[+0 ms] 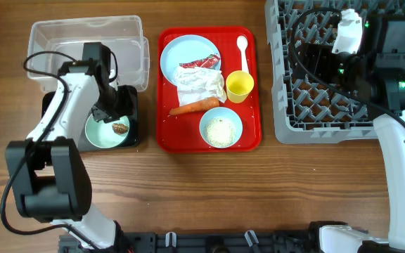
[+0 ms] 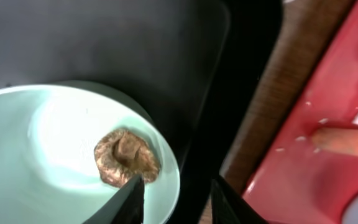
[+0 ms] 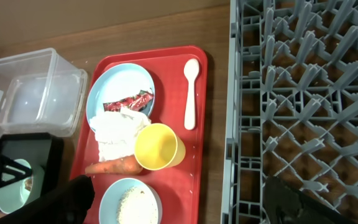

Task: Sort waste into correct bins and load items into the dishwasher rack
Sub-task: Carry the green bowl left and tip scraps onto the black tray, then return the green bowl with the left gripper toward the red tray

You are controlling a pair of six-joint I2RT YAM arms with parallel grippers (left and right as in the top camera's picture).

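The mint green bowl (image 1: pixel 103 133) (image 2: pixel 55 143) sits in the black tray (image 1: pixel 129 98) (image 2: pixel 135 56) with the brown lump (image 1: pixel 120 128) (image 2: pixel 126 157) inside. My left gripper (image 1: pixel 114 112) (image 2: pixel 178 199) is open, its fingers straddling the bowl's rim beside the lump. The clear tub (image 1: pixel 90 42) stands behind the black tray. On the red tray (image 1: pixel 252 133) are the blue plate (image 1: pixel 174 50) with wrapper (image 1: pixel 204 62) and napkins (image 1: pixel 201 84), yellow cup (image 1: pixel 238 86), spoon (image 1: pixel 242 49), carrot (image 1: pixel 194 107), and the blue bowl (image 1: pixel 204 121) of rice. My right gripper (image 1: pixel 313 62) (image 3: pixel 179 208) is open and empty over the grey rack (image 1: pixel 287 119).
The rack (image 3: pixel 303 93) fills the right side, close to the red tray's right edge (image 3: pixel 213 124). A strip of bare wood runs between the black tray and the red tray. The clear tub (image 3: pixel 30 93) holds nothing visible.
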